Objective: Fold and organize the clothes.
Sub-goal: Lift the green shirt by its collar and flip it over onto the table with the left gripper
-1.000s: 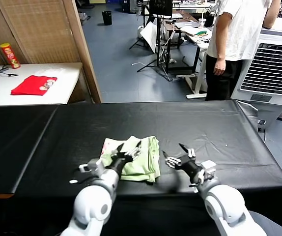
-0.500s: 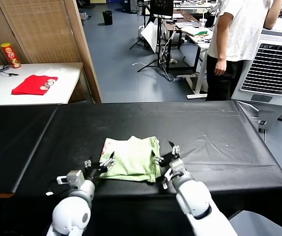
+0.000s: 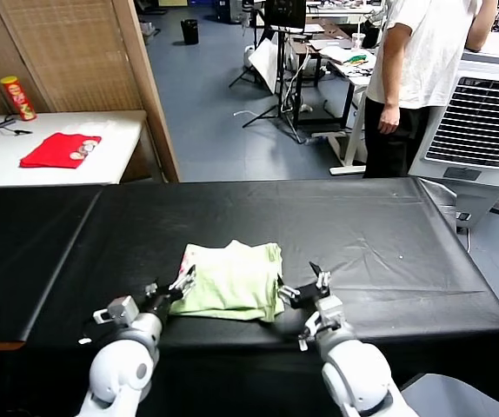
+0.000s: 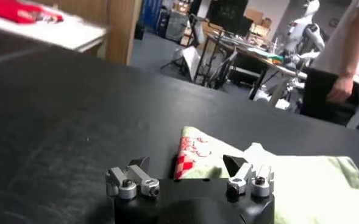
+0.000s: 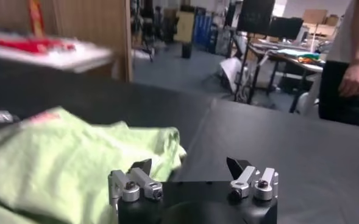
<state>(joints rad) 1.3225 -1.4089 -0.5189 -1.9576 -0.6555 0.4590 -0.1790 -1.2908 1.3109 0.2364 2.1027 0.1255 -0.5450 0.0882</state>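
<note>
The pale green T-shirt (image 3: 230, 279) lies folded in a rough rectangle on the black table (image 3: 371, 226), near the front edge. Its reddish print shows at the left corner (image 4: 187, 155). My left gripper (image 3: 169, 287) is open and empty, low at the shirt's left edge. My right gripper (image 3: 304, 288) is open and empty, low at the shirt's right edge. In the left wrist view the open jaws frame the printed corner (image 4: 186, 165). In the right wrist view the shirt (image 5: 63, 155) lies beside one finger of my right gripper (image 5: 190, 165).
A white side table (image 3: 6, 156) at the back left holds a bright red cloth (image 3: 59, 149) and a red can (image 3: 17, 97). A person in a white T-shirt (image 3: 419, 61) stands behind the table, next to a white cooler unit (image 3: 484, 122).
The left gripper has left the shirt and come down lower. The left one slid off its left side; the right one moved in to its right edge.
</note>
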